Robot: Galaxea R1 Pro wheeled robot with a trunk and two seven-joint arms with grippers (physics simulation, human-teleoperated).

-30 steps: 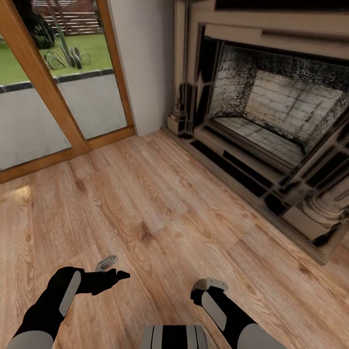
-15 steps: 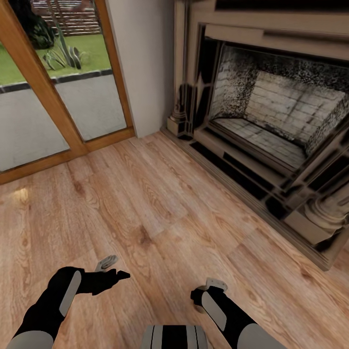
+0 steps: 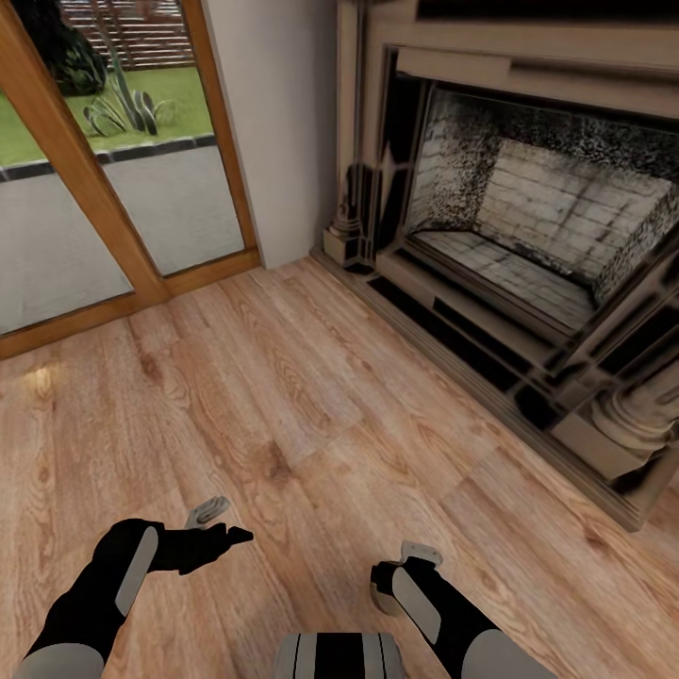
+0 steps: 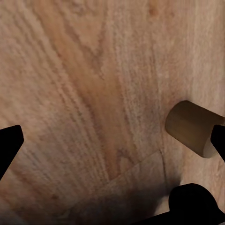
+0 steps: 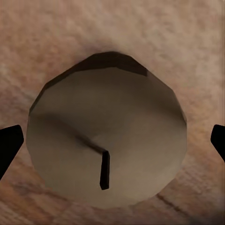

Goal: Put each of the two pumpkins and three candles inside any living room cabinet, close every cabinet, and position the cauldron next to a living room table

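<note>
Two grippers: the left gripper (image 3: pixel 212 524) and the right gripper (image 3: pixel 407 564) hang low over the wooden floor (image 3: pixel 311 405), in front of the brick fireplace (image 3: pixel 528 236) and the glass door (image 3: pixel 85 189).
Right claw: fingers apart, one dark tip at each edge of the right wrist view, nothing clamped; the gripper (image 5: pixel 112 145) sits straight above a candle (image 5: pixel 107 140).
Candle under the right arm: stands upright on the floor, wick (image 5: pixel 104 169) facing the camera, roughly centred between the fingertips; in the head view it is a pale sliver (image 3: pixel 381 598) beside the forearm.
Left claw: fingers spread, empty, pointing at bare boards.
Same candle, seen from the side in the left wrist view: a beige stub (image 4: pixel 192 129) near one left fingertip; it only looks tilted.
Step in hand: judged to be picking up the candle beneath the right gripper.
How to do it well: go straight down, stay centred on the wick, close on the round side wall below the top edge, and stop short of the floor; the stub is short, so a shallow pinch could let it slip.
Hard to make out: the gap between fingertips and candle top; the dark shape (image 4: pixel 194 206) at the edge of the left wrist view, possibly the other arm.
</note>
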